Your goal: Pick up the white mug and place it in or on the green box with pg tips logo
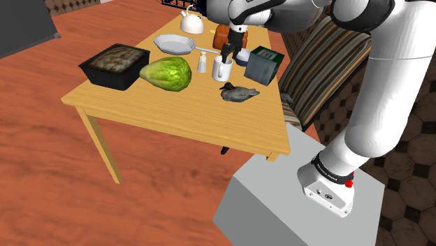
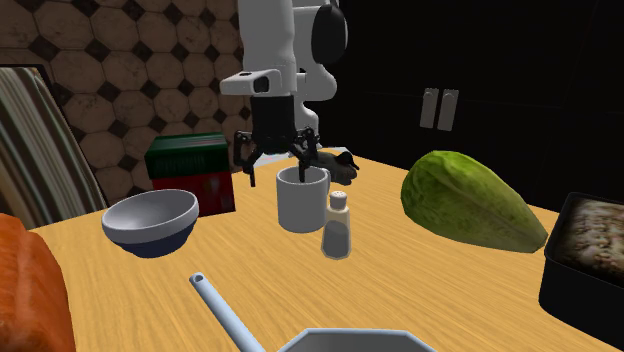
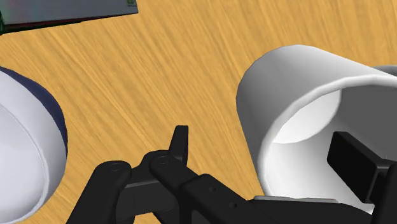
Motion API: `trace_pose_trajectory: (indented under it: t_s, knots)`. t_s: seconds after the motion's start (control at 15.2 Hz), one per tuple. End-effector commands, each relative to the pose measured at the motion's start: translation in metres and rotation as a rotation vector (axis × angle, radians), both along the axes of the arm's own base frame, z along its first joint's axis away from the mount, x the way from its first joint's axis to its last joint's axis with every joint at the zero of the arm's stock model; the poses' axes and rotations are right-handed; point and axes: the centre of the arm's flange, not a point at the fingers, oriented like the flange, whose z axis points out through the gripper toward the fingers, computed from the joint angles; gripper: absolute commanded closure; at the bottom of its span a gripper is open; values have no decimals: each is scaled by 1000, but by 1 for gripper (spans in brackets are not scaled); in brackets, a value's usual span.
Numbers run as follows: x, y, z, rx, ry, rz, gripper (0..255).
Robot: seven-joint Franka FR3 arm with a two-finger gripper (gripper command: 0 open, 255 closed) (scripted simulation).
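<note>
A white mug [image 1: 222, 68] [image 2: 301, 201] [image 3: 299, 102] stands upright near the middle of the wooden table [image 1: 175, 112]. My black gripper [image 1: 229, 50] [image 2: 278, 160] [image 3: 264, 145] hangs just over its rim, open. One finger [image 3: 354, 164] reaches inside the mug, while the other finger [image 3: 181, 141] is outside, clear of the wall. The box [image 1: 264, 65] [image 2: 190, 172] [image 3: 63, 11], green on top with a red lower side, stands right beside the mug, on the shoulder view's right.
A grey-blue bowl [image 2: 150, 220] sits between mug and box. A salt shaker [image 2: 337, 225], a green cabbage, a dark baking dish [image 1: 115, 65], a duck figure [image 1: 239, 92], a kettle [image 1: 192, 22] and a plate [image 1: 175, 44] crowd the table. A striped sofa [image 1: 321, 63] flanks it.
</note>
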Motion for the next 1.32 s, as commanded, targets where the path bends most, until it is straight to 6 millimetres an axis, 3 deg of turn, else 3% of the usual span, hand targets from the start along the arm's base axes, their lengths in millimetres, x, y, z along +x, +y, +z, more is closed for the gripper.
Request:
trace_pose_trajectory:
  t_s: [0.0, 0.13, 0.59, 0.66, 1.25]
  knots:
    - [1, 1, -10, 0, 0, 0, 0]
    - [1, 1, -18, 0, 0, 0, 0]
    - [1, 1, -18, 0, 0, 0, 0]
    - [1, 1, -18, 0, 0, 0, 255]
    - [1, 1, -18, 0, 0, 0, 255]
